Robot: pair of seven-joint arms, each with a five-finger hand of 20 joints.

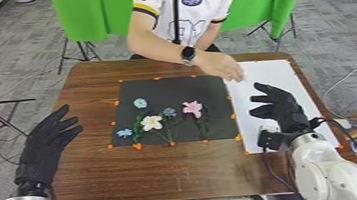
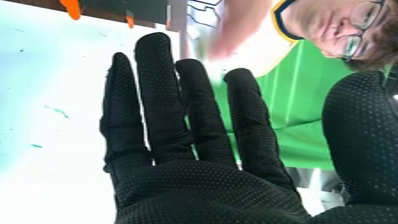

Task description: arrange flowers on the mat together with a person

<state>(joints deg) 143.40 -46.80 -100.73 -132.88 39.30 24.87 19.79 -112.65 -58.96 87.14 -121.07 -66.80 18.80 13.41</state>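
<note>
Three blue flowers (image 1: 139, 103), one white (image 1: 152, 122), one pink (image 1: 191, 109) are mostly pointing away lengthwise. Left hand (image 1: 46, 145) and right hand (image 1: 284, 110) are hovering, fingers apart.

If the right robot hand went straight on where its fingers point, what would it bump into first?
Probably the person's hand, which lies ahead of the right robot hand in the head view, though I can't tell whether they are level.

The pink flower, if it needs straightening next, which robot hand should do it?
Probably the right hand: it is nearer the pink flower, over the white sheet beside the black mat, fingers open. The left hand is farther, past the mat's other side.
</note>
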